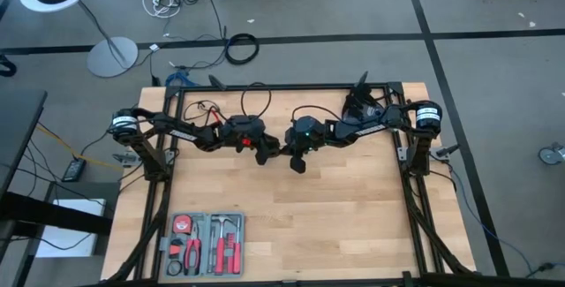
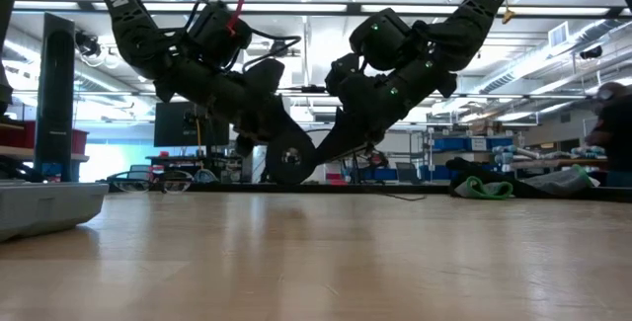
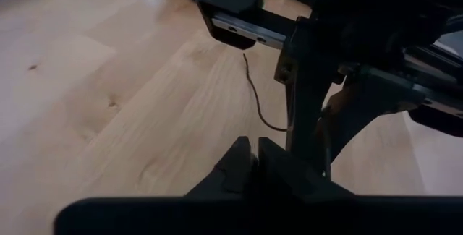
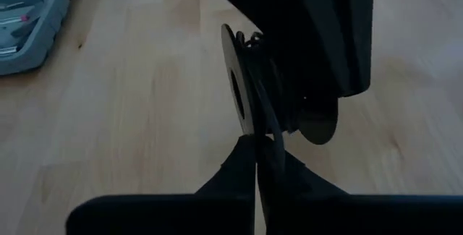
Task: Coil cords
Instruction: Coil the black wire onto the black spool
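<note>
Both grippers meet above the middle of the table. My left gripper [image 1: 265, 154] is shut on a small round black puck [image 2: 289, 159], which the right wrist view [image 4: 235, 90] shows on edge with thin black cord wound beside it. My right gripper [image 1: 290, 156] is right next to the puck and shut on the thin black cord [image 4: 265, 116]. A loose tail of the cord [image 3: 255, 97] runs in a curve past my right gripper and lies on the tabletop. My left gripper holds the puck [image 2: 289, 159] at its fingertips, slanting down from the table's left. The puck is clear of the tabletop, its flat face toward the low camera. Which part the fingers are on is hidden by the gripper itself. My right gripper pinches the thin cord [image 4: 262, 135] between its two fingertips, close beside the puck. It slants down from the table's right. One strand or several, I cannot tell. The cord's loose tail is on the table.
A grey tool case [image 1: 205, 243] with red-handled tools lies at the near left of the table. The black frame rails [image 1: 415, 172] run along the table's edges. A thick black cable ring [image 1: 241, 49] lies on the floor beyond. A person [image 2: 612, 133] is in the room behind.
</note>
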`<act>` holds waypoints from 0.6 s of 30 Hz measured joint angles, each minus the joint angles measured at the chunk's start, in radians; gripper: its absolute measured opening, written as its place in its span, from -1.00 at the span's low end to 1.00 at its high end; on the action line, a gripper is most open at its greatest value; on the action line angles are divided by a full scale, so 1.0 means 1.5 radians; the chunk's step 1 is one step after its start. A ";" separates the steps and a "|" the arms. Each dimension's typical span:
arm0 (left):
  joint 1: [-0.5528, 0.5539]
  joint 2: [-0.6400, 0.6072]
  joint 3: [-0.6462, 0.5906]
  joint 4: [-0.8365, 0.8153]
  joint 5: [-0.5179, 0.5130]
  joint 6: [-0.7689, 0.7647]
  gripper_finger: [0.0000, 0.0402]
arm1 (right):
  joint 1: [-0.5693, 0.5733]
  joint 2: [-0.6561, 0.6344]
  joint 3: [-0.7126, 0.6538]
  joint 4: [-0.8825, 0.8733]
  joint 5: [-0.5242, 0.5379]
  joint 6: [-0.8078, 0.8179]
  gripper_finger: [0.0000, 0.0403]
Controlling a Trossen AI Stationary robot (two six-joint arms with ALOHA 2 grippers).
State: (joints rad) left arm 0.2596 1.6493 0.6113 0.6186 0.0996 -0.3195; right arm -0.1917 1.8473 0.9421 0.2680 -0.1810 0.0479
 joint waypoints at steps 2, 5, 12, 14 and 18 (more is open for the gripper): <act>0.000 0.000 0.000 -0.002 0.011 -0.001 -0.75 | 0.000 0.000 0.000 -0.002 0.000 0.000 -0.99; 0.004 0.000 0.000 -0.004 0.039 -0.003 -0.58 | 0.000 0.000 0.000 -0.010 0.000 0.000 -0.99; 0.029 -0.001 0.000 -0.008 0.116 -0.001 -0.33 | 0.002 0.000 0.001 -0.025 0.005 0.000 -1.00; 0.037 -0.008 0.000 -0.017 0.134 -0.001 -0.32 | 0.004 0.000 0.001 -0.031 0.008 0.000 -1.00; 0.053 -0.036 0.000 -0.067 0.156 0.022 -0.32 | 0.004 0.000 0.001 -0.047 0.013 0.008 -1.00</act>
State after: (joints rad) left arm 0.3397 1.5956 0.6120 0.5175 0.3343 -0.2868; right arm -0.1857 1.8473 0.9428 0.1978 -0.1618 0.0602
